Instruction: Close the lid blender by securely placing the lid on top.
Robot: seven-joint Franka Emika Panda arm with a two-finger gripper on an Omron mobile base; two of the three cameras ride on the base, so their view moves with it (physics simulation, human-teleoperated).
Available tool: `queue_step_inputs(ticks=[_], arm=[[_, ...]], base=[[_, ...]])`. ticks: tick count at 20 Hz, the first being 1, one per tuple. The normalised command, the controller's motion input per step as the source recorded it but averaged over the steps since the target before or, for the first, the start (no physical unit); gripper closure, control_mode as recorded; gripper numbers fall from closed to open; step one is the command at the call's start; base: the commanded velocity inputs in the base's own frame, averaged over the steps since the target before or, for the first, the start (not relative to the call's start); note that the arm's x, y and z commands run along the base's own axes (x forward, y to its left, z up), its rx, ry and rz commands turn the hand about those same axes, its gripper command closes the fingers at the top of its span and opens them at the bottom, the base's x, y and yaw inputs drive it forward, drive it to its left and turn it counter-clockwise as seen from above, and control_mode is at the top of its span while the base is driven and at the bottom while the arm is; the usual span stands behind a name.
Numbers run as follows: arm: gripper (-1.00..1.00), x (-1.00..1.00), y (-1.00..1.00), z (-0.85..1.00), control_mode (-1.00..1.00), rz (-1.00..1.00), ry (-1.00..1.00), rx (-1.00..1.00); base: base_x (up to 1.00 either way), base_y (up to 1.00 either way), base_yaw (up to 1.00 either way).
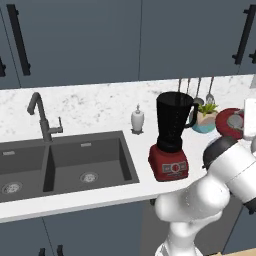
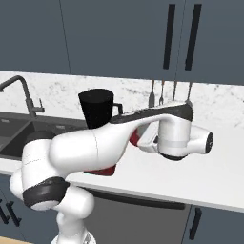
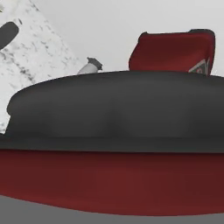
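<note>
Blender [image 1: 172, 134] lidless on white counter [image 1: 100, 192] w/ sink [image 1: 65, 162]; lid [image 1: 229, 123] nearby, pincer state unclear.

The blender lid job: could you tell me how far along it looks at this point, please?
Done: nothing on the blender itself; its dark jar stands open on the counter, with no lid on the rim. In hand: the lid is off to the jar's right, by the small potted plant, and the hand view has its red disc and grey cap very close. Whether the gripper grips it cannot be told. Left: carrying it over and seating it on the jar.

Open blender [image 1: 172, 135] on counter [image 1: 100, 107], lid [image 1: 230, 123] to its right.
</note>
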Motion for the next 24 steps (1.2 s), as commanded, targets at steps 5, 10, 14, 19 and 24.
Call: queue_step_inputs(ticks=[5,10,14,19,24], arm=[[1.0,-0.15,0.58,0.77,-1.0,0.02,-0.03,0.01],[1.0,-0.02,0.61,0.78,-1.0,0.07,-0.03,0.01],[1.0,-0.12,0.49,0.82,-1.0,0.1,-0.09,0.01],[1.0,-0.12,0.5,0.68,-1.0,0.1,-0.05,0.02],[1.0,0.0,0.49,0.42,-1.0,0.09,0.0,0.09]], base=[[0.0,0.0,0.0],[0.0,0.0,0.0],[0.0,0.0,0.0],[0.0,0.0,0.0],[0.0,0.0,0.0]])
